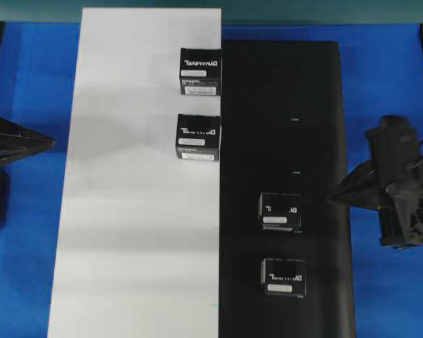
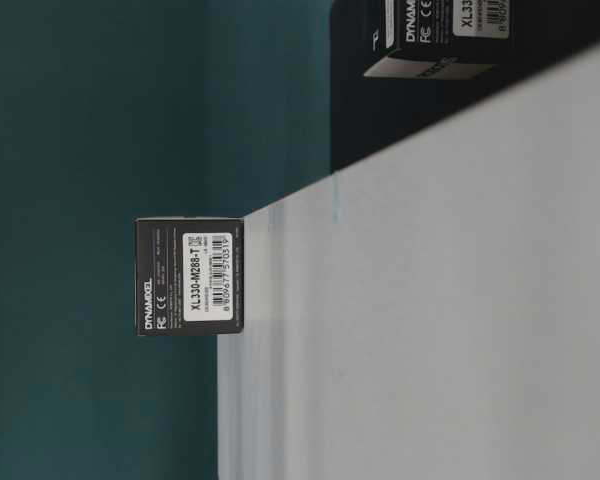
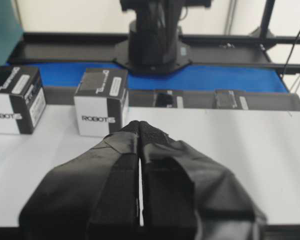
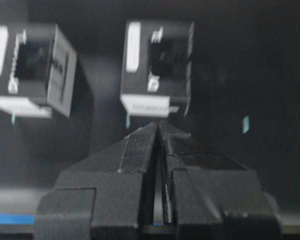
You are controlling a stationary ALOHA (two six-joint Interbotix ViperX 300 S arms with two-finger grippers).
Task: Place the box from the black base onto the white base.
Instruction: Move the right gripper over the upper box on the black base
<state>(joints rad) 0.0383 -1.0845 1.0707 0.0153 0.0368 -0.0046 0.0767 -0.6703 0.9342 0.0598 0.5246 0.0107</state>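
On the black base (image 1: 282,105), at the right of the overhead view, two small black boxes sit one behind the other, each with white lettering on top and a white label strip along one edge. The upper box (image 1: 280,211) lies just off the tip of the right gripper (image 1: 333,201), near it but apart, roughly level with the pointed fingertips. The lower box (image 1: 283,275) sits nearer the bottom edge, a little farther from that gripper. From the right wrist camera both show blurred, the nearer one (image 4: 156,70) straight ahead of the closed fingertips (image 4: 158,125), the other (image 4: 32,70) off to the left. Two more identical boxes (image 1: 201,71) (image 1: 197,137) stand on the white base (image 1: 127,232), against the seam where the sheets meet.

The right arm reaches in low from the right edge, its fingers pressed together with nothing between them. The left gripper (image 1: 49,144) points inward from the left, just short of the white sheet; its pads (image 3: 155,145) are likewise clenched and empty.
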